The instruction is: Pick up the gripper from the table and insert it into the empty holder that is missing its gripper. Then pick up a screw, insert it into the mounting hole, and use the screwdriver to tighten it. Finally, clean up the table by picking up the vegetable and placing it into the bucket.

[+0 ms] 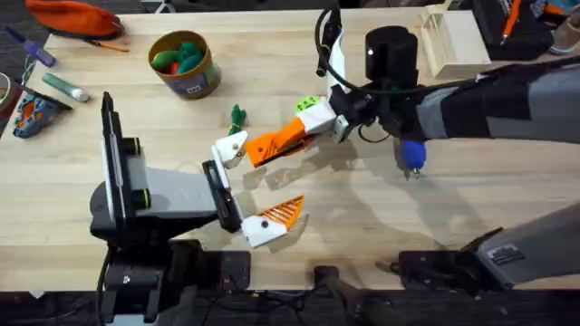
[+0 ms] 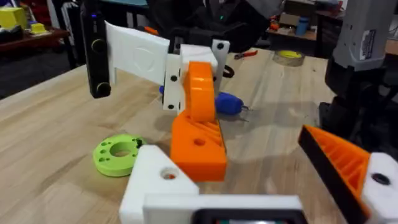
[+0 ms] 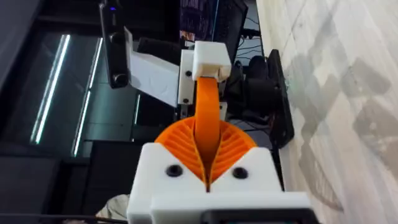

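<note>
The right gripper (image 1: pixel 272 145) is pinching the orange finger (image 1: pixel 281 138) at the white holder (image 1: pixel 229 150) of the left gripper (image 1: pixel 249 190), whose fingers are spread. The screwdriver (image 1: pixel 412 156) lies at the right, the vegetable (image 1: pixel 237 116) just beyond the holder.

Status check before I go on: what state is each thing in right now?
Orange ribbed plastic finger: gripped, touching mount.
White plastic mount block: finger against it, seating unclear.
Blue pen-shaped screwdriver: lying on table.
Dark-green toy vegetable: on table.
Yellow round bucket: upright, toys inside.
Right hand: shut on finger.
Left hand: open.
</note>
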You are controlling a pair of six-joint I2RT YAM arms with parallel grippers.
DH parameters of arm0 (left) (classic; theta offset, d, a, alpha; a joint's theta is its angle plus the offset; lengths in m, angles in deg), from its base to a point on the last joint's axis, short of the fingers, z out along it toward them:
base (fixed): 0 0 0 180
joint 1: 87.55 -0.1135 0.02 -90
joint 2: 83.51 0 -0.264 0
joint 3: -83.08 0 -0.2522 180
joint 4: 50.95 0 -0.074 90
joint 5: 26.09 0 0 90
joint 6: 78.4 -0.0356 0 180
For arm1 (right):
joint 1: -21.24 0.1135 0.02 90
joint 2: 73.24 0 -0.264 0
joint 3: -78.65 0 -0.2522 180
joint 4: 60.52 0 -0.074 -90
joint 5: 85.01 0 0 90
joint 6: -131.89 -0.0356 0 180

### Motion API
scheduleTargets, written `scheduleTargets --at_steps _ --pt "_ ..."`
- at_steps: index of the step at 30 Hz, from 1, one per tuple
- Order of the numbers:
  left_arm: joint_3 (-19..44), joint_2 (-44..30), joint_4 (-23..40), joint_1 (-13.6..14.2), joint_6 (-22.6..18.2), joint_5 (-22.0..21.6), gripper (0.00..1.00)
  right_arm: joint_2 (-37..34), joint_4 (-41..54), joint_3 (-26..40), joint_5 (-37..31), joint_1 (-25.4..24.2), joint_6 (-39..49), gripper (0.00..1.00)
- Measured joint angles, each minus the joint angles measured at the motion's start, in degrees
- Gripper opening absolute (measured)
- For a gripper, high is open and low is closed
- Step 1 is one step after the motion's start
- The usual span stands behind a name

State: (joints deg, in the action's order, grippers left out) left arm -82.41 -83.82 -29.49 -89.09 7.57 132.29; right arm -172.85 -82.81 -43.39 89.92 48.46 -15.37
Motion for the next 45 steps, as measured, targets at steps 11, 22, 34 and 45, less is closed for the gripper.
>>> scheduleTargets --at_steps 11,22,34,45 --pt "0.00 0.01 0.00 0.00 0.00 0.00 0.985 0.00 0.02 0.00 -1.11 0.00 -2.17 0.009" --pt "0.00 0.02 0.00 0.00 0.00 0.00 0.986 0.00 0.02 0.00 -1.31 0.04 -2.08 0.009" --pt "0.00 0.00 0.00 0.00 0.06 0.00 0.985 0.00 -0.02 0.00 -2.69 1.03 0.77 0.009" --pt "0.00 0.02 -0.02 0.00 0.22 -0.24 0.985 0.00 -2.51 0.00 -4.11 1.03 0.99 0.009"
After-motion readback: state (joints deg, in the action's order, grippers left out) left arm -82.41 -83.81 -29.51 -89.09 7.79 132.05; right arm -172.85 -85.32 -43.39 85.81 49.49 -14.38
